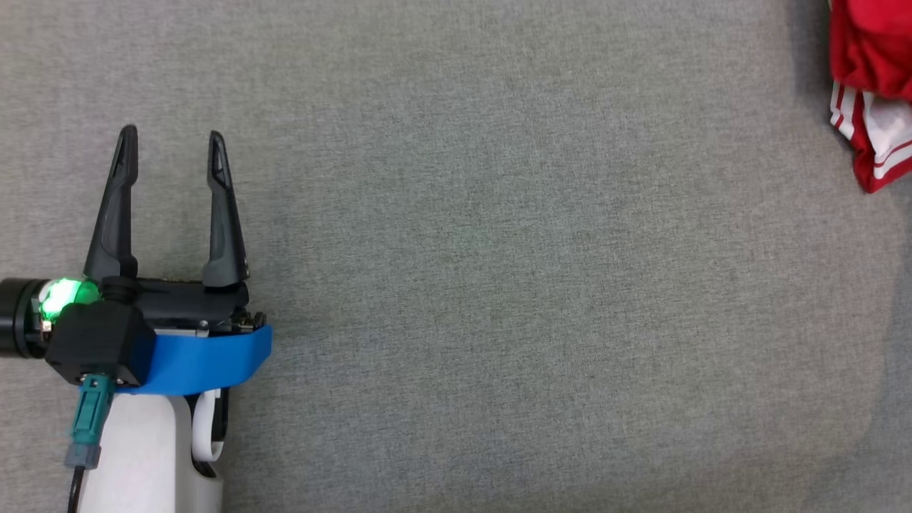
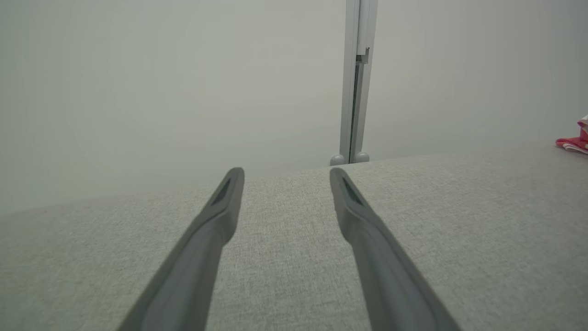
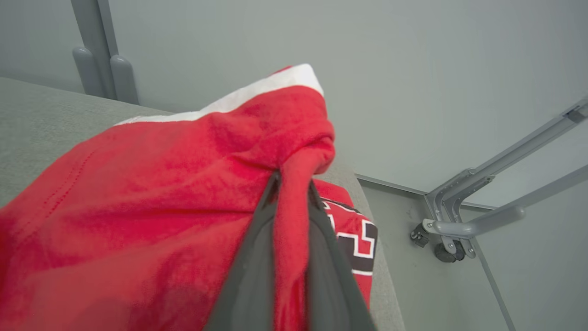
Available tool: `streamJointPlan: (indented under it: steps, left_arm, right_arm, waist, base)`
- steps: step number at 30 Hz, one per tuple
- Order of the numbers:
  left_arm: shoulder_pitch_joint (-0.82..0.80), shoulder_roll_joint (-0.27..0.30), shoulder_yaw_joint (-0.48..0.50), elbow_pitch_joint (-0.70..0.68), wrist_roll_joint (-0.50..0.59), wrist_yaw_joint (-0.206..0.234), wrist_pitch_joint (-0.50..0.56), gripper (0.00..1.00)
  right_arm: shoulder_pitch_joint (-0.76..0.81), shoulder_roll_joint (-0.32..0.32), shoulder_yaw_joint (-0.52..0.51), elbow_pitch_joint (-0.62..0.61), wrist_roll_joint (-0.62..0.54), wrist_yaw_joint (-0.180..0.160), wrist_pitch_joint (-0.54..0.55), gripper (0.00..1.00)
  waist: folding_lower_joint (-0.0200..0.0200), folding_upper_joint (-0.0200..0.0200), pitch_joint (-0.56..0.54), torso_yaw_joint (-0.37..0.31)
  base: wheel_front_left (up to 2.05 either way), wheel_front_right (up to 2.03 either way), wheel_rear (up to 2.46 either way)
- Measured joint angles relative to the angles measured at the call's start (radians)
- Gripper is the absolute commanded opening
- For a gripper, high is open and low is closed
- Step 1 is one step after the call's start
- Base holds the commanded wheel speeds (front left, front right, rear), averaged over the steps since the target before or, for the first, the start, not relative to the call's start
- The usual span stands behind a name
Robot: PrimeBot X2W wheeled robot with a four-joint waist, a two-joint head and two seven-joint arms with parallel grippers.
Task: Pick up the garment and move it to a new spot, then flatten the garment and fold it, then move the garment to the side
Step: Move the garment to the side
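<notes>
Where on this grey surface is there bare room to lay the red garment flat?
Bare: the grey surface between the left hand and the garment at the right edge, down to the near side. Crowded: the right corner, where the right hand pinches the bunched cloth.

The left gripper (image 1: 172,135) sits at the lower left of the head view. Its two long dark fingers (image 2: 367,239) point up the view and are spread wide apart. A green light (image 1: 64,296) glows at its wrist, a blue band (image 1: 214,363) wraps just below, and the pale forearm (image 1: 135,456) runs off the bottom edge. The right gripper (image 3: 294,181) is clamped nearly closed, pinching a fold of the red garment (image 3: 138,193) between its fingertips.
</notes>
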State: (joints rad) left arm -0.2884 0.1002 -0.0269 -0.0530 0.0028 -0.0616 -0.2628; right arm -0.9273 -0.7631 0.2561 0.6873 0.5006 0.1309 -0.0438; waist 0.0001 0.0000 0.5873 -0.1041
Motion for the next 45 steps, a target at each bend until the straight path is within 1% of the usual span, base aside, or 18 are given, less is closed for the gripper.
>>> streamJointPlan:
  steps: [7,16,17,18,19,25,30,33,38,45]
  left_arm:
    - [-0.026,0.012,-0.013,-0.012,0.007,0.004,0.000,1.00]
    - [-0.037,0.010,-0.021,-0.018,-0.003,0.015,0.000,1.00]
    - [-0.037,0.009,-0.021,-0.018,-0.003,0.018,0.000,1.00]
    - [-0.037,0.008,-0.020,-0.018,-0.006,0.018,0.000,1.00]
    - [-0.036,0.008,-0.019,-0.015,-0.012,0.020,0.000,1.00]
    - [-0.026,0.003,-0.014,-0.004,-0.021,0.026,0.000,1.00]
    - [0.009,-0.003,-0.003,0.004,-0.031,0.033,0.000,1.00]
    - [0.044,-0.003,0.013,0.009,-0.038,0.035,0.000,1.00]
    - [0.112,-0.006,0.030,0.018,-0.047,0.035,0.000,1.00]
    - [0.200,-0.010,0.049,0.032,-0.056,0.033,0.000,1.00]
  right_arm:
    - [-0.072,-0.027,0.022,0.050,-0.025,0.000,0.015,0.00]
    - [-0.129,-0.044,0.044,0.119,-0.023,0.000,0.026,0.00]
    - [-0.130,-0.043,0.045,0.123,-0.023,0.000,0.023,0.18]
    - [-0.131,-0.041,0.047,0.127,-0.023,0.000,0.018,0.53]
    - [-0.134,-0.039,0.054,0.139,-0.026,0.000,0.016,1.00]
    - [-0.152,-0.030,0.062,0.163,-0.054,0.000,-0.036,1.00]
    - [-0.151,0.012,0.074,0.169,-0.071,0.000,-0.095,1.00]
    - [-0.136,0.053,0.090,0.161,-0.076,0.000,-0.143,1.00]
    - [-0.068,0.141,0.111,0.132,-0.073,0.000,-0.199,1.00]
    - [0.080,0.263,0.124,0.026,-0.088,0.000,-0.216,1.00]
  waist:
    - [0.0000,0.0000,0.033,-0.009]
    - [0.0000,0.0000,0.047,0.013]
    - [0.0000,0.0000,0.048,0.015]
    - [0.0000,0.0000,0.047,0.016]
    - [-0.0001,0.0000,0.044,0.018]
    - [-0.0001,0.0000,0.000,0.030]
    - [-0.0001,0.0000,-0.065,0.040]
    - [-0.0002,0.0000,-0.113,0.049]
    - [-0.0004,0.0000,-0.200,0.063]
    - [-0.0004,0.0000,-0.318,0.085]
  base:
    - [0.00,0.00,0.00]
    - [0.00,0.00,0.00]
    - [0.00,0.00,0.00]
    - [0.00,0.00,0.00]
    - [0.00,0.00,0.00]
    - [0.00,0.00,0.00]
    - [0.00,0.00,0.00]
    - [0.00,0.00,0.00]
    - [0.00,0.00,0.00]
    - [0.00,0.00,0.00]
